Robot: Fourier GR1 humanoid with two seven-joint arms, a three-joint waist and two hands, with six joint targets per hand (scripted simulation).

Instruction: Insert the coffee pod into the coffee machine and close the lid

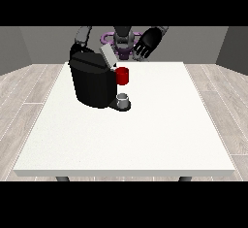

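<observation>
Hovering at the front view's upper right, the hand at the view's right (147,42) is hanging with fingers spread, holding nothing. A grey cup is sitting on the base of the coffee machine (92,82), whose lid (107,56) is standing open; a careless reach risks knocking it away.

Bench (145,144) plain white, floor (29,86) pale grey wood planks. Coffee machine (92,84) black with light grey lid (107,56); red thing at the machine (122,75), small grey thing (124,98) below it. Robot hand (148,41) at the view's right black.
</observation>
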